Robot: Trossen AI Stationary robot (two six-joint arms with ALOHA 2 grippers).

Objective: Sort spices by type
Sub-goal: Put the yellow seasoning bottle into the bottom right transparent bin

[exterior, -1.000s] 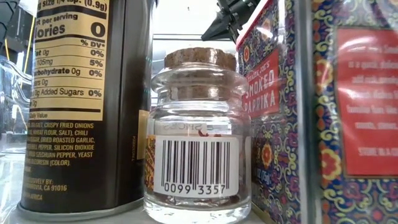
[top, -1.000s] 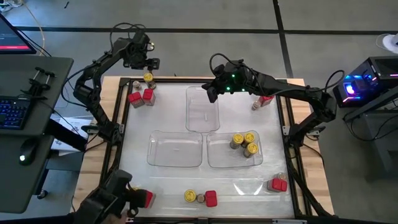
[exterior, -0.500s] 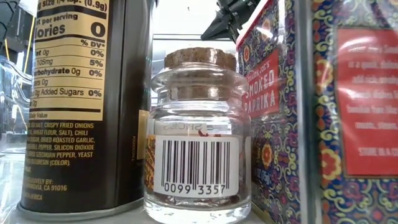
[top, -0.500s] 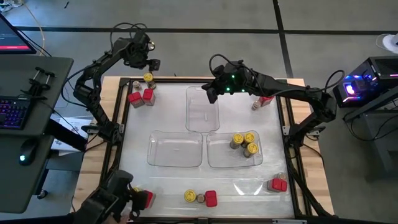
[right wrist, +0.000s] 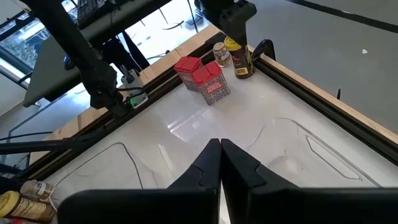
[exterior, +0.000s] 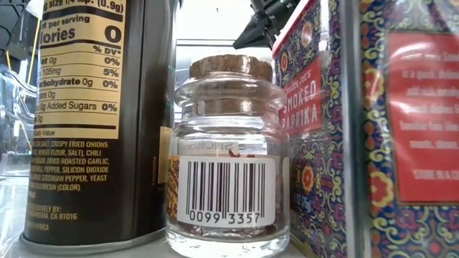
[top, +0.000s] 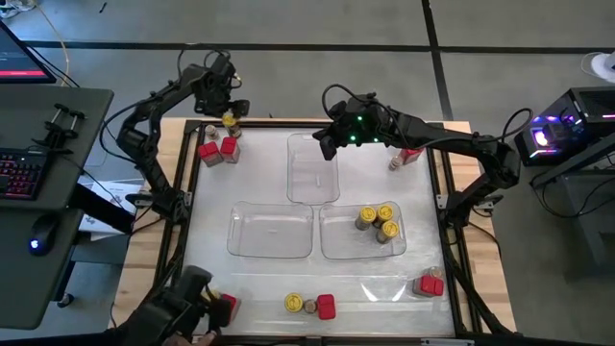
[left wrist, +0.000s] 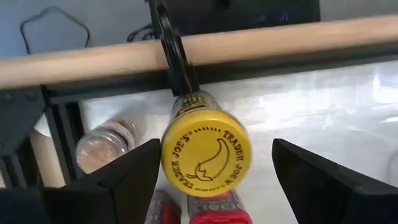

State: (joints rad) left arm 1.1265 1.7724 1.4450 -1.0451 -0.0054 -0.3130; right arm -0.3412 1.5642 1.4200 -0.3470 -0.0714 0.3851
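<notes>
A yellow-lidded spice jar (left wrist: 206, 154) stands upright on the table's far left corner (top: 230, 121). Beside it are a small cork-topped jar (left wrist: 106, 144) and two red boxes (top: 218, 149). My left gripper (left wrist: 214, 180) hangs open just above the jar and points down. One finger (left wrist: 134, 180) stands on each side of the yellow lid, and a gap shows only on the right side. My right gripper (right wrist: 219, 163) is shut and empty, above the far clear tray (top: 313, 168). Three yellow-lidded jars (top: 377, 220) stand in the near right tray.
An empty clear tray (top: 272, 231) lies near left of centre. More spices stand far right (top: 404, 157), near right (top: 429, 284), near centre (top: 309, 306) and near left (top: 227, 306). A wooden rail and a black frame (left wrist: 186, 50) run close behind the jar.
My left gripper has come down toward the yellow-lidded jar at the far left corner, still pointing down. The jar and the other spices have stayed where they were.
</notes>
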